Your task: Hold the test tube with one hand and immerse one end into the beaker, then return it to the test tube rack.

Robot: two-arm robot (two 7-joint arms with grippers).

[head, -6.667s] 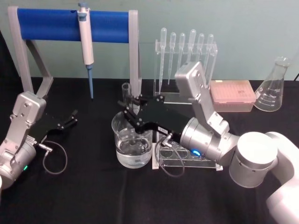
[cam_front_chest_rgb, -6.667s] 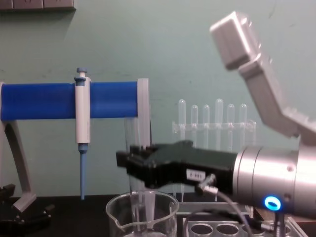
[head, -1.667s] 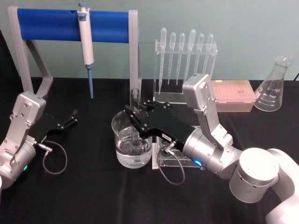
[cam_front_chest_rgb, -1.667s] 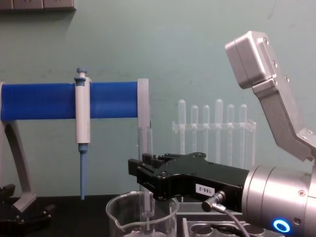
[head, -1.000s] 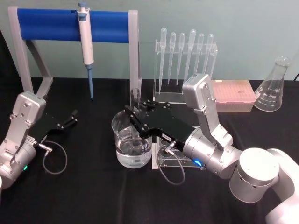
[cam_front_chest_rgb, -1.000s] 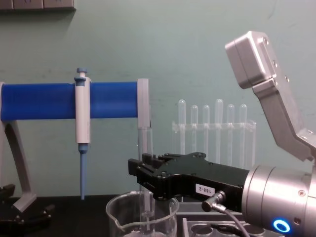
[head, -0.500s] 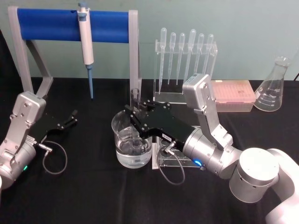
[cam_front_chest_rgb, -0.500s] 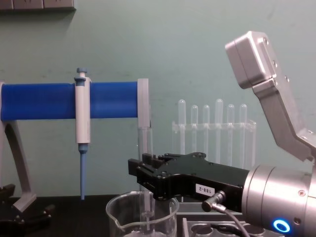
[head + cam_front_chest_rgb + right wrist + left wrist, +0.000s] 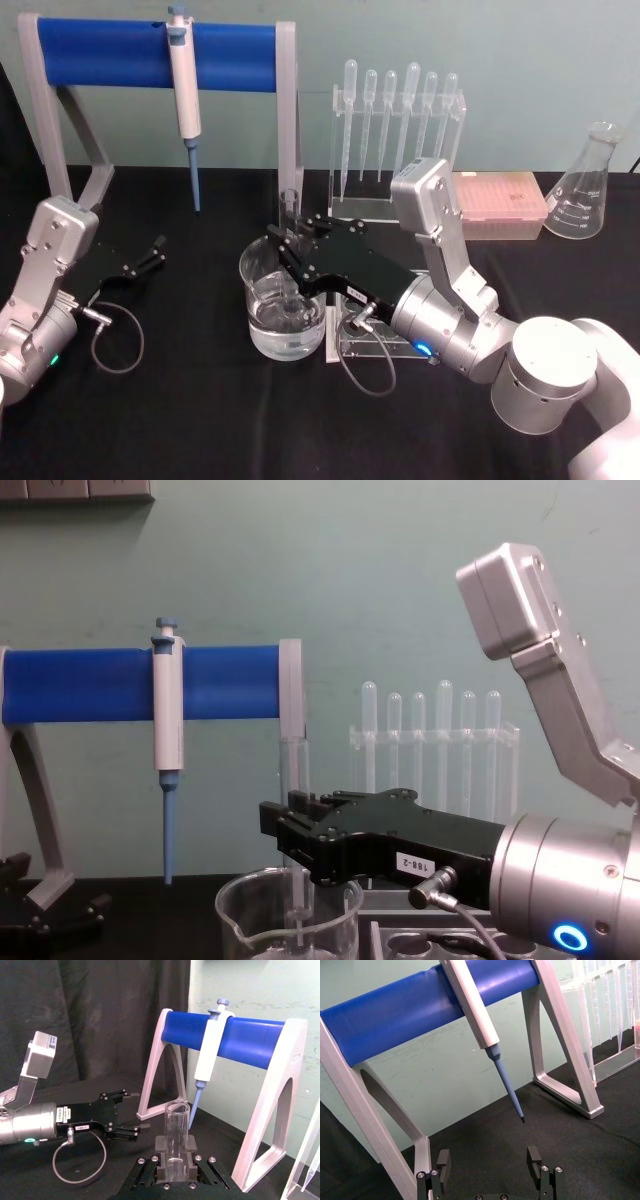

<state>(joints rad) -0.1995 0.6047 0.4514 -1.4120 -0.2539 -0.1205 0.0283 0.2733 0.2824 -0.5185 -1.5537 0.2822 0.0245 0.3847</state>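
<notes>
From the head view, you had the right gripper [image 9: 291, 254] over the beaker [image 9: 262, 300] near the middle of the black surface [image 9: 200, 420]. Its jaws were clamped on the test tube [image 9: 290, 203], which stood upright with its open rim above the jaws. The rack [image 9: 372, 338] lay just beside the beaker at its 3 o'clock. The left gripper [image 9: 148, 256] was parked well apart at the beaker's 9 o'clock.

From the chest view, you saw the test tube [image 9: 292, 765] run straight down through the jaws and on into the beaker [image 9: 238, 918]. Its lower end looked to be inside the glass wall, probably in the liquid.

From the right wrist view, the jaws pinched the test tube [image 9: 176, 1127] near its middle, with a clear length free above them.

From the left wrist view, the left gripper's jaws stood apart with nothing between them, facing the blue-tipped pipettor [image 9: 479, 1020].

You should have treated the tube as light, stiff, brittle glass. It was smooth and likely slippery once wet, so a squeeze on the straight wall, firm but not crushing, suited it better than one at the rim. Keeping it clear of the beaker's lip mattered too.
</notes>
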